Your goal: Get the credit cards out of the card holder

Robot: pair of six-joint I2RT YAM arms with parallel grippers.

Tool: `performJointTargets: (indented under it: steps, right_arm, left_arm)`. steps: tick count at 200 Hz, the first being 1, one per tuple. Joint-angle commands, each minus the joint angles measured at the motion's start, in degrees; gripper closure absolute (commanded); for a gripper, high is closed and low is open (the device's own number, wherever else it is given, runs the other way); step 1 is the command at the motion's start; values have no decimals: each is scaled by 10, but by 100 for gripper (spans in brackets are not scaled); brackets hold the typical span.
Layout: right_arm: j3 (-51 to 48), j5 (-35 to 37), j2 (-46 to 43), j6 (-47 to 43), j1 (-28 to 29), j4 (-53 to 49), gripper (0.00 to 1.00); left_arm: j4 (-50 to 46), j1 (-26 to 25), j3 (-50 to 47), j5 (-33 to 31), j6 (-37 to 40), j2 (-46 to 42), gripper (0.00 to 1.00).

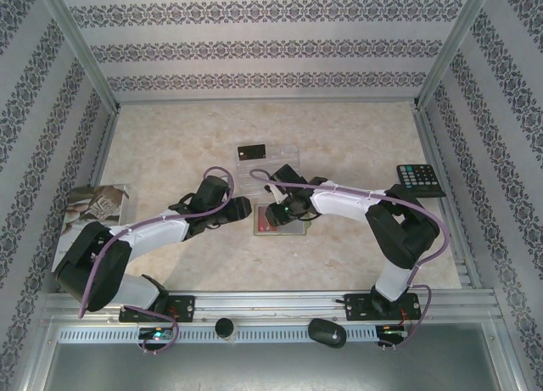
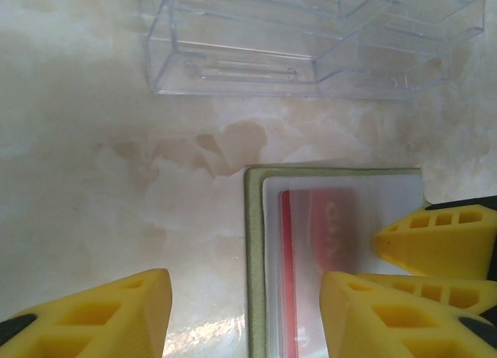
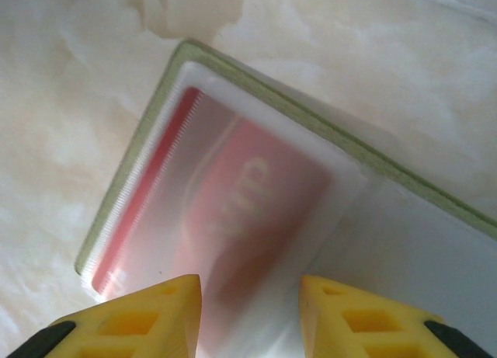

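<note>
Card holder (image 2: 254,249) open — red card (image 3: 233,210) inside, lettering blurred but readable as "VIP"; left end effector (image 2: 242,286), right end effector (image 3: 248,288) both apart.

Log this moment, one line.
card holder: open | red card: inside holder | left end effector: open, at holder edge | right end effector: open, over card

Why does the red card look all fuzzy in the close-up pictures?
Right wrist view: the red card is blurry, seen through the milky sleeve of the card holder, very close to the lens. Left wrist view: same hazy card, plus a shiny glare patch on the table near the bottom. Top external view: evenly lit, sharp, everything tiny.
</note>
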Motion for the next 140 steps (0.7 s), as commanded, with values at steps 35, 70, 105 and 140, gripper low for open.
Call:
performJointTargets:
  steps: [35, 70, 105, 140]
  right_arm:
    - [-14, -44, 9, 15, -12, 26, 83]
    - [-29, -31, 0, 14, -18, 30, 88]
    - [-48, -4, -17, 16, -23, 40, 100]
    - [-79, -31, -36, 41, -35, 92, 100]
  left_arm:
    - [49, -19, -1, 24, 3, 35, 52]
    - [46, -20, 6, 28, 3, 49, 55]
    - [48, -27, 12, 29, 6, 59, 56]
    - [10, -43, 34, 5, 19, 85, 66]
